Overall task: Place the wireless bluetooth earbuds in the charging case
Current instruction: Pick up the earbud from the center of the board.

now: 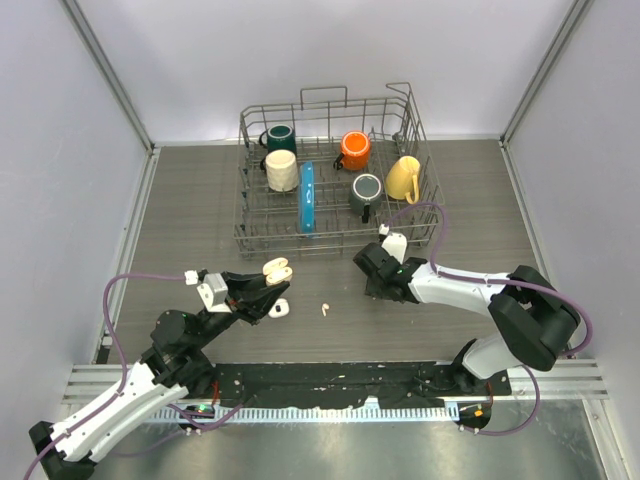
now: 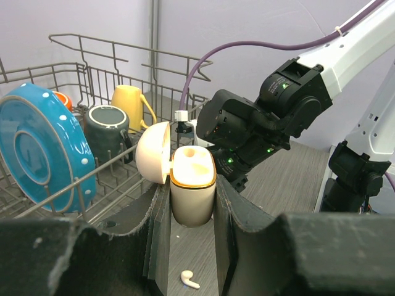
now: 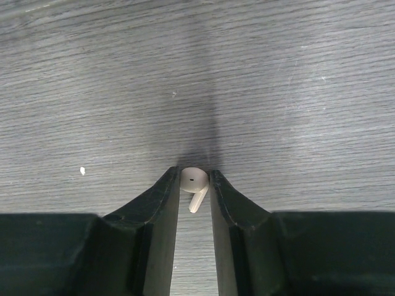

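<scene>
The right hand (image 3: 194,177) is part open around a tiny white plastic earbud (image 3: 192,180). Its round head sits between the black fingers with the stem slanting down, low over the grey wood-grain table (image 3: 296,92). Touching it or not, I can't tell.

The left hand (image 2: 192,188) is clamped on the cream rounded charging case (image 2: 192,200). The case stands upright with its orange-rimmed mouth open and its domed lid (image 2: 153,153) swung back to the left. What sits inside that mouth, I can't make out.

The two hands are near each other, and in the strip of table between them lies a loose white earbud (image 1: 325,309). A white earbud (image 2: 190,279) case lies right below the case.

Farther out, at the far end, stands the grey wire dish rack (image 1: 345,245). It holds:
- a blue dotted plate (image 1: 307,197) on edge
- a dark green mug (image 1: 280,137)
- a cream mug (image 1: 282,170)
- an orange mug (image 1: 354,150)
- a grey mug (image 1: 366,190)
- a yellow mug (image 1: 403,178)

The table runs on past both sides of the rack to the pale walls.
</scene>
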